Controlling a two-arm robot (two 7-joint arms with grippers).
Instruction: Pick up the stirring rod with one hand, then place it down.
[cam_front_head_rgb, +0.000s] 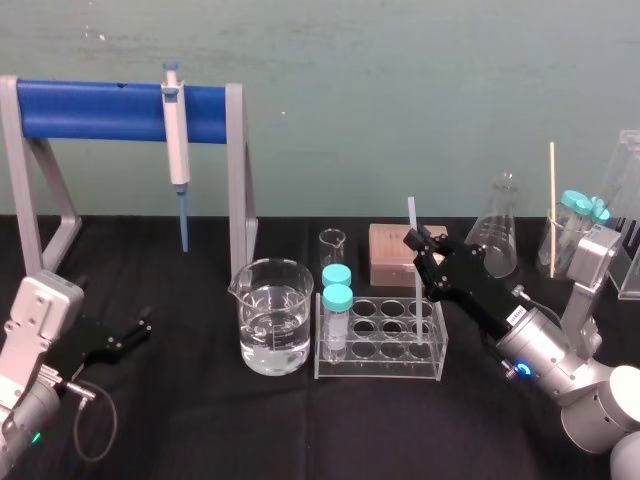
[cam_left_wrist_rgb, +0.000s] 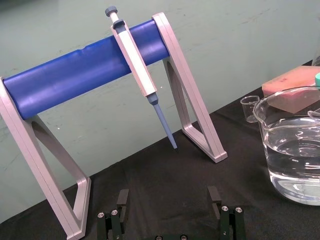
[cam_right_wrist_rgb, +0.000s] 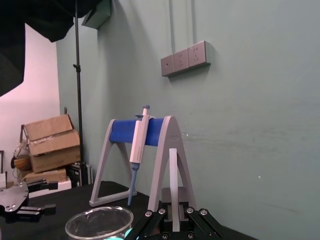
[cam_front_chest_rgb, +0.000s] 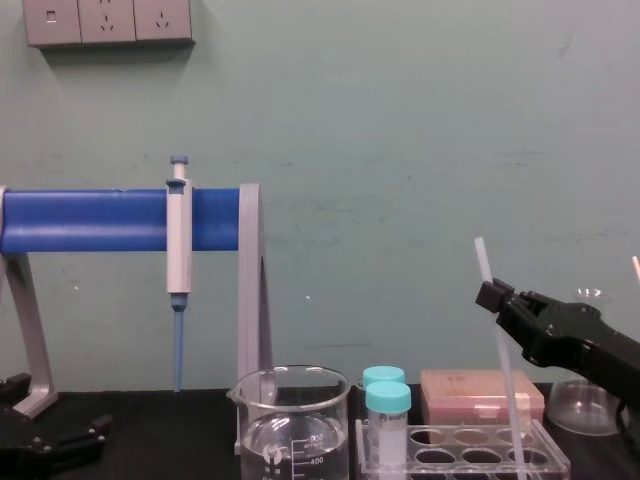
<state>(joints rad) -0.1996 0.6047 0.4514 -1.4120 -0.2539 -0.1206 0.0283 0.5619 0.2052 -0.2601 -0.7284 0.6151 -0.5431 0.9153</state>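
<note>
The right gripper (cam_front_head_rgb: 415, 242) reaches in low from the right and is clamped on the stirring rod (cam_front_head_rgb: 411, 212) a little below its top, over the far right corner of the clear test-tube rack (cam_front_head_rgb: 380, 372). The right wrist view shows the jaws closed on the rod (cam_right_wrist_rgb: 173, 175) from either side, with it standing straight up between them. The high grip leaves most of the rod hanging free below the gripper, which I take to be so it can go down into the rack, or come out, without the black fingers knocking the plastic.

The rod is close to upright, and in the chest view (cam_front_chest_rgb: 482, 255) it leans slightly. Its lower part runs down among the back wells of the rack. Seen through the clear walls, I can't tell whether the tip rests on the bottom of a well or hangs just above it. So this could be either the lift or the set-down. In both cases the rod needs to travel straight along its own length, because a sideways pull would lever it against the rack.

The two teal-capped tubes (cam_front_head_rgb: 336, 296) stand at the rack's left end, well away from the rod, and the water beaker (cam_front_head_rgb: 272, 315) sits just beside that end.

The left gripper (cam_front_head_rgb: 135, 332) lies idle on the black cloth far to the left with its jaws apart. The left wrist view looks out between those jaws (cam_left_wrist_rgb: 168, 197) to the pipette stand (cam_left_wrist_rgb: 75, 75) beyond.
</note>
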